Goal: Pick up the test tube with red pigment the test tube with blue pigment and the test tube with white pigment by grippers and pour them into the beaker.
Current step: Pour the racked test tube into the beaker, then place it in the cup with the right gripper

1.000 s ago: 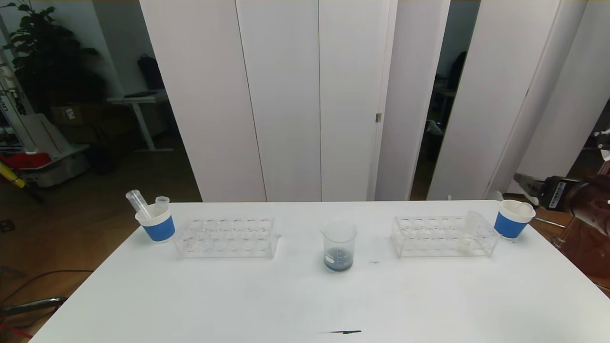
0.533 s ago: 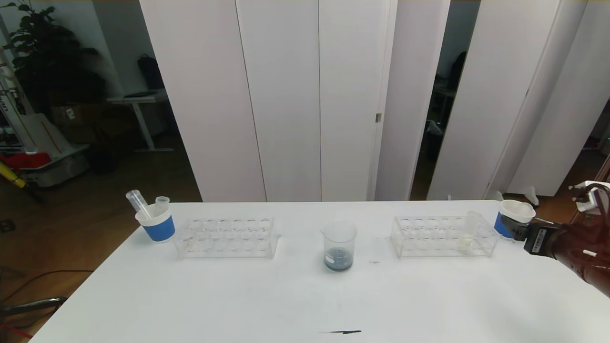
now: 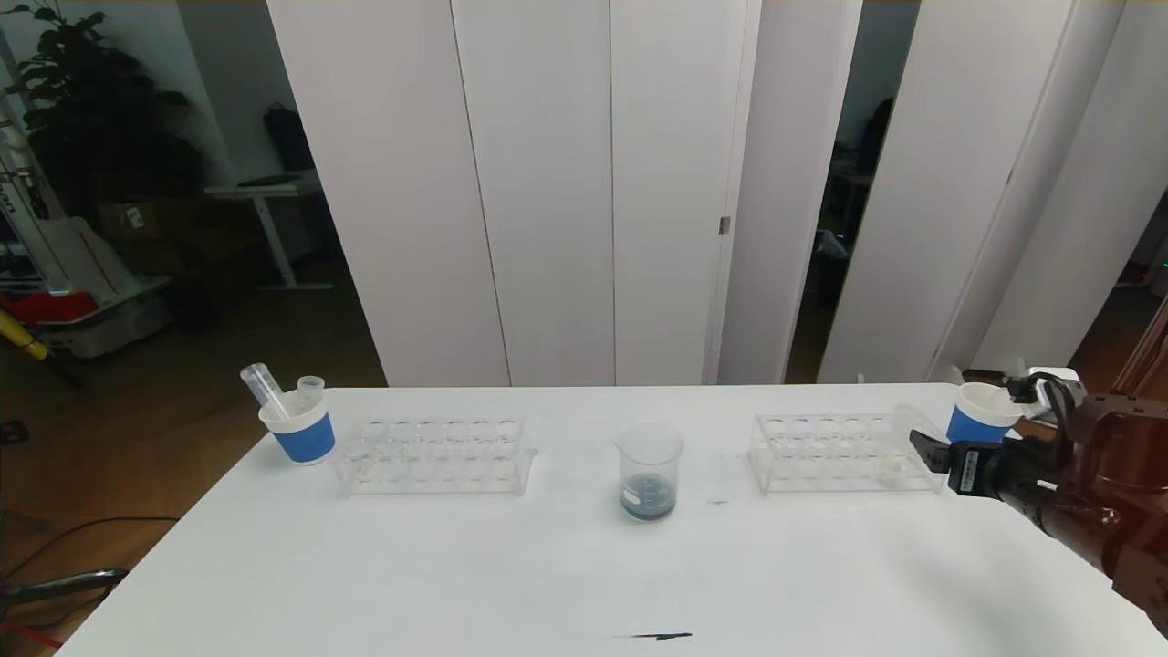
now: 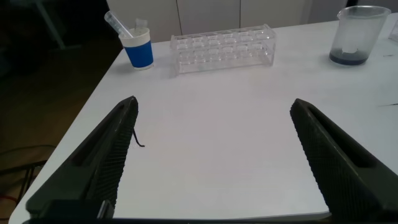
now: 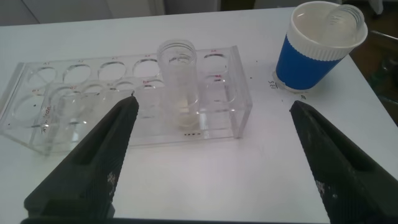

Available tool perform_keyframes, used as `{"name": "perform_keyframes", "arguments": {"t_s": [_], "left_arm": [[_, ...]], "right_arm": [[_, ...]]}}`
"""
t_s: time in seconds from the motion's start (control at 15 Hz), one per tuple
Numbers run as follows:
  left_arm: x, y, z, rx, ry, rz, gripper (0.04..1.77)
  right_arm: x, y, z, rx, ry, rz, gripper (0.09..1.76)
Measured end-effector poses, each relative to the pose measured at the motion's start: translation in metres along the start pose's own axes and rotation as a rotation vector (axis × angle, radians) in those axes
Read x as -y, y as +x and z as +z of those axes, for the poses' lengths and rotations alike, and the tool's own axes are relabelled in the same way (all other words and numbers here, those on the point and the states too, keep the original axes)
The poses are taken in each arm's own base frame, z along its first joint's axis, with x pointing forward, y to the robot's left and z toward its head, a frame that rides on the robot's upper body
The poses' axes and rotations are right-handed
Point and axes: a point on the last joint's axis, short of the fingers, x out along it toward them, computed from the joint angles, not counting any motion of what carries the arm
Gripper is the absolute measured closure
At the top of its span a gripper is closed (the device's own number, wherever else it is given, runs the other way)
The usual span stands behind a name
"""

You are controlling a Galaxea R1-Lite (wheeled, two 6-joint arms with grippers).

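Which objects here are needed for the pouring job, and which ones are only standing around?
For the job:
- test tube with white pigment, in the right rack
- beaker
- right end effector, open, near that rack

Only standing around:
- left rack
- left cup holding tubes
- right cup

Right arm [image 3: 1109, 511] dark reddish-brown w/ black end effector [image 3: 922, 447], textured finger pads [image 5: 336, 180].
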Motion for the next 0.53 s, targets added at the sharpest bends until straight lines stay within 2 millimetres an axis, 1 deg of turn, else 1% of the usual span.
{"name": "perform_keyframes", "arguments": {"t_s": [0.33,0.53], "left_arm": [[0.000,0.000,0.000,0.000,0.000,0.000,0.06],[0.000,0.000,0.000,0.000,0.000,0.000,0.06]], "right_arm": [[-0.005,0.037,0.000,0.011,-0.022,0.002,0.10],[-0.012,0.053,-0.002,0.014,-0.033,0.019,0.10]]}}
